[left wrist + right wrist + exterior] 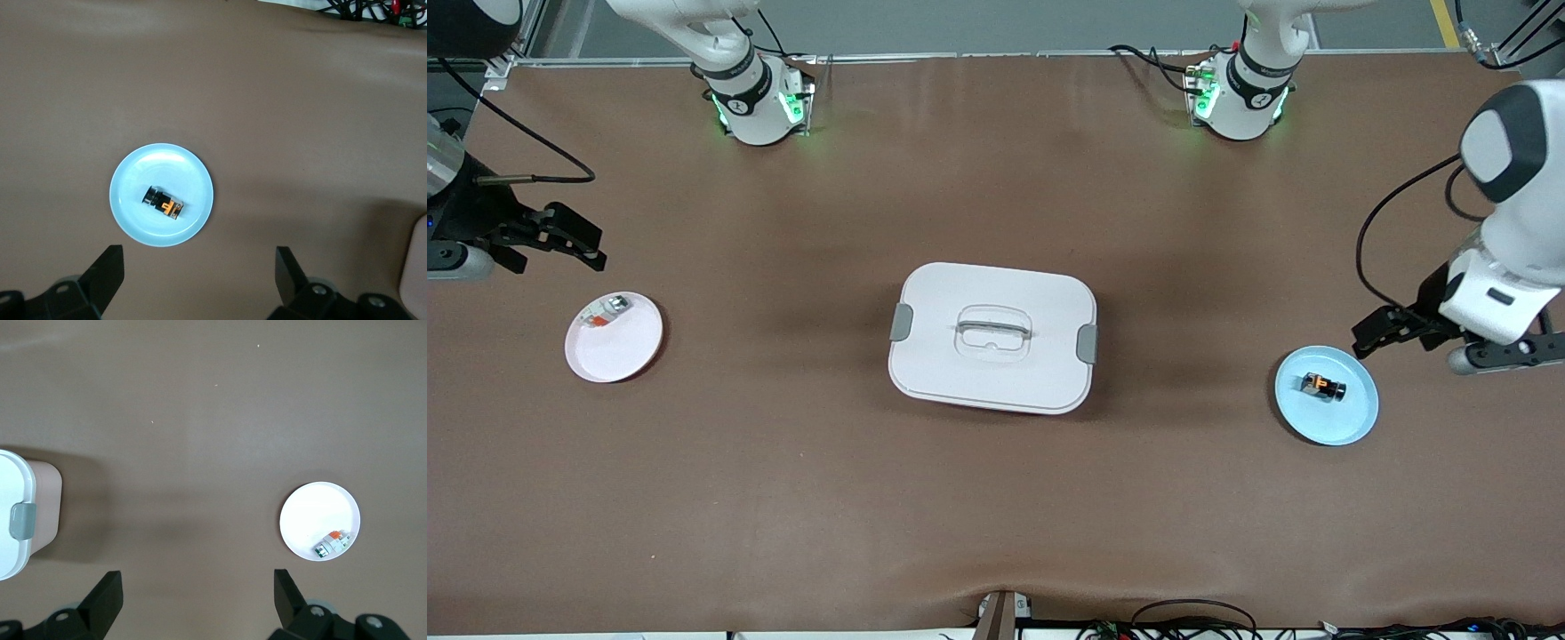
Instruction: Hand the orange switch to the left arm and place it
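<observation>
The orange switch (1322,387) (164,202), black with an orange face, lies on its side on a light blue plate (1347,418) (143,170) toward the left arm's end of the table. My left gripper (1371,333) (199,267) hangs open and empty in the air just beside that plate. The white lidded box (993,336) (13,513) with grey latches stands at the table's middle. My right gripper (587,244) (199,587) is open and empty over bare table near a white plate (618,351) (313,513).
A small silver-and-clear part (607,311) (331,543) with a red-orange bit lies on the white plate at the right arm's end. Brown table surface (783,462) stretches between the box and each plate. Cables run along the table's edges.
</observation>
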`<state>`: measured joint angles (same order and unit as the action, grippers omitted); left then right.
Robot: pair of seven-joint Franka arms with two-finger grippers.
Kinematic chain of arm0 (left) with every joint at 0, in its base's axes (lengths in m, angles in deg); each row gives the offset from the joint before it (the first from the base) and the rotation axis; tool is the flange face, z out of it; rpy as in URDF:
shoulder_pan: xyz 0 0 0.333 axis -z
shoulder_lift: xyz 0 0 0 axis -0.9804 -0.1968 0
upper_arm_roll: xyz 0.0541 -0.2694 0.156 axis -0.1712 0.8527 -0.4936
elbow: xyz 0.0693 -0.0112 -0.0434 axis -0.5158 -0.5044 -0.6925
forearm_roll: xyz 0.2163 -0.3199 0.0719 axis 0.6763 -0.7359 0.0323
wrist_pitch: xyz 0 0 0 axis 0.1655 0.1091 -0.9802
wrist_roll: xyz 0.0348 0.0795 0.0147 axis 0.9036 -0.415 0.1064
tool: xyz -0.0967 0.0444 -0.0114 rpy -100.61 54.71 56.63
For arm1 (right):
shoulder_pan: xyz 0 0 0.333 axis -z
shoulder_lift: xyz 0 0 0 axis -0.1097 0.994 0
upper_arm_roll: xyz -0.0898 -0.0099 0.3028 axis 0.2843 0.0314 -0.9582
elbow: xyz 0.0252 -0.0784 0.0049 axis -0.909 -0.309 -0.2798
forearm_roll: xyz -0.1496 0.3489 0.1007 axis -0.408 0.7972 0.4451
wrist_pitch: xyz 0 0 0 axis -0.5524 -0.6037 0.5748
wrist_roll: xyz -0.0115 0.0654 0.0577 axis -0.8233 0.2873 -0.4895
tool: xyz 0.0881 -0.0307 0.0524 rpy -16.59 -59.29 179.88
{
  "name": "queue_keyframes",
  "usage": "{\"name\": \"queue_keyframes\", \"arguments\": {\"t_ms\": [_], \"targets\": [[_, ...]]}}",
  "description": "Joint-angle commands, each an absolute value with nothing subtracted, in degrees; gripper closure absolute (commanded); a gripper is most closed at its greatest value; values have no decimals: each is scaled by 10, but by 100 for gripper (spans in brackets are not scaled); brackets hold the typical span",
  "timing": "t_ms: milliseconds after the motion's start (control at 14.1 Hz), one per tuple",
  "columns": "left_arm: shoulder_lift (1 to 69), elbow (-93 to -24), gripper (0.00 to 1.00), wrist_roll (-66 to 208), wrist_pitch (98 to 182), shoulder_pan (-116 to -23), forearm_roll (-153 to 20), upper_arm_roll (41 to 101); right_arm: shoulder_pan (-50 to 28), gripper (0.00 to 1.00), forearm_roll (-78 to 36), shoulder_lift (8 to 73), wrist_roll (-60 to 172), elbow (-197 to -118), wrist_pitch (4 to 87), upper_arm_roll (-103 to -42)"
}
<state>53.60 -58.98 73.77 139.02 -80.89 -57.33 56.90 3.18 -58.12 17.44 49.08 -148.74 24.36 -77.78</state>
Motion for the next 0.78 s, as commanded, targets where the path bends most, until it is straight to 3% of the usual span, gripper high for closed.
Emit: {"name": "queue_keyframes", "arguments": {"t_ms": [0, 710], "targets": [[564, -570, 0, 722, 1348, -813, -575, 568, 36, 0, -584, 162, 494, -1489, 230, -784], [611, -569, 0, 721, 1272, -810, -575, 574, 37, 0, -574, 154, 492, -1488, 212, -786]]}}
